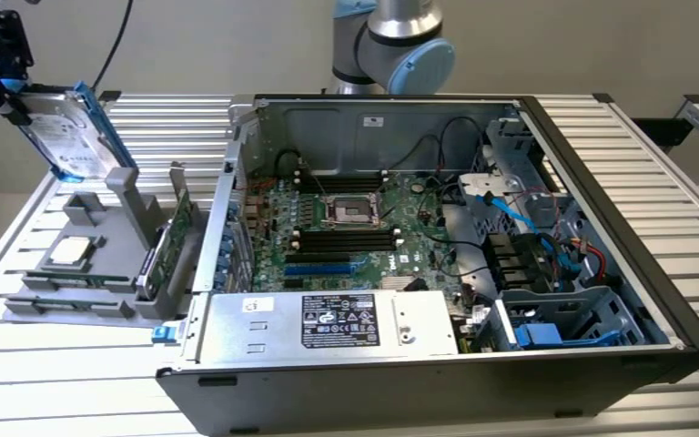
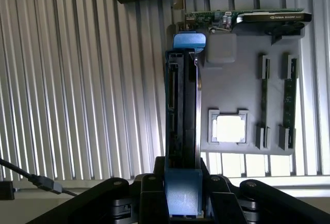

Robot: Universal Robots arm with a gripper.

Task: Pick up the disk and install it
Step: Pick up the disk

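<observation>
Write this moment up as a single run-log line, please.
step: pick up | gripper: shut on disk | disk: held above gray holder, outside computer case | install: not yet done

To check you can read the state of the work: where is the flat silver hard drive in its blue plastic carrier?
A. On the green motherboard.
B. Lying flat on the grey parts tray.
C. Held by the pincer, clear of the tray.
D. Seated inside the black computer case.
C: the silver hard drive is clamped in the black pincer, in the air above the grey parts tray.
</observation>
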